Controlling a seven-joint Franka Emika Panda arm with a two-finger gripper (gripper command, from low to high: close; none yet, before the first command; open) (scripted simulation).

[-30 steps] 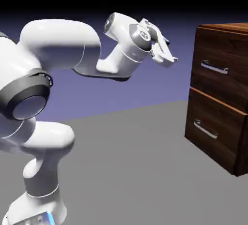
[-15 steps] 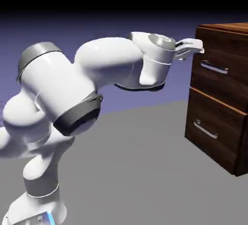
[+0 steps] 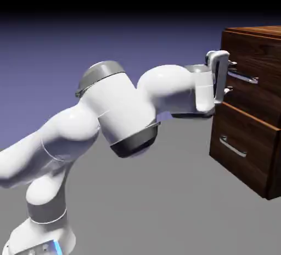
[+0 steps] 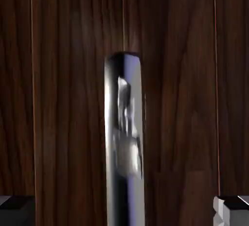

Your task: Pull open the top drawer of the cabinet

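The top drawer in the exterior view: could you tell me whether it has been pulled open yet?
No, the top drawer sits flush in the cabinet.

- You have a plain, matte grey table (image 3: 164, 204) running across the exterior view's lower half, reaching back to the blue-violet backdrop (image 3: 33, 95).
- At your seven o'clock, the arm's white base (image 3: 41, 237) sits on it, cut off by the bottom edge.
- Toward your four o'clock, the dark brown cabinet (image 3: 247, 174) stands upright on it, well apart from the base.
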